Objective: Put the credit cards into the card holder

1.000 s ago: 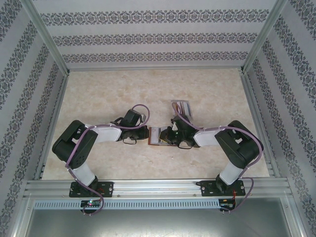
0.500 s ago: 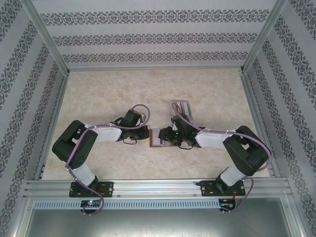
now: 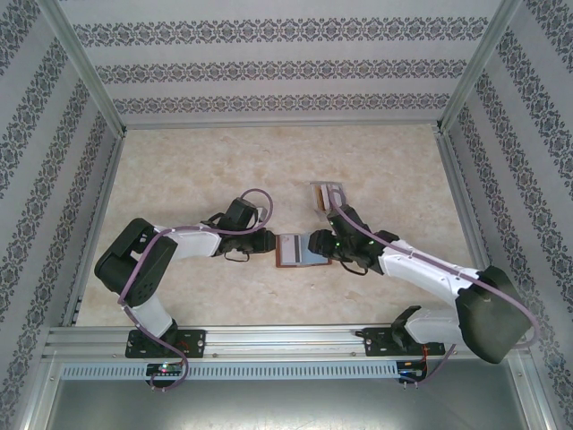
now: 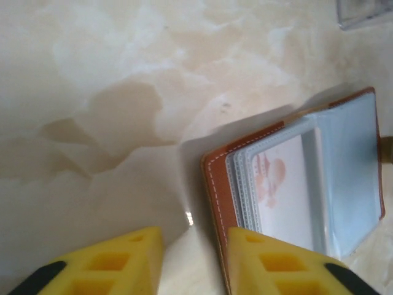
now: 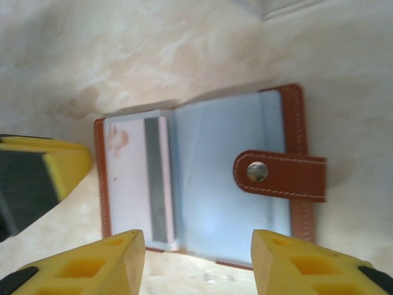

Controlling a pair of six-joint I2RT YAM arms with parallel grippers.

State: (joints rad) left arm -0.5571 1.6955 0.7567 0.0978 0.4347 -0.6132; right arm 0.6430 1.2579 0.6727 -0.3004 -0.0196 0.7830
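The left fingers (image 4: 126,261) stand apart with only bare surface (image 4: 123,92) between them, gripping nothing. One yellow tip sits right beside the brown edge of the card holder (image 4: 347,166), though I cannot tell whether it touches. The right fingers (image 5: 89,264) are spread wider and are also empty, with the holder's near edge showing between their tips.

A second ago both pairs were pinched nearly together at the holder, and the right pair covered much of it. Since then both have opened. The right arm (image 3: 430,273) has swung its elbow out toward the near right corner of the surface, and the holder has shifted a little to the right and lies more uncovered.

The card holder lies open and flat between the two pairs of fingers. It is about midway between the surface's left and right edges and closer to the near edge than the far one. A pale card (image 5: 132,184) with a grey stripe sits in the pocket on the side toward the left fingers. The snap tab (image 5: 279,175) folds across the other side. A grey rack (image 3: 329,194) stands just beyond the holder, toward the far edge.
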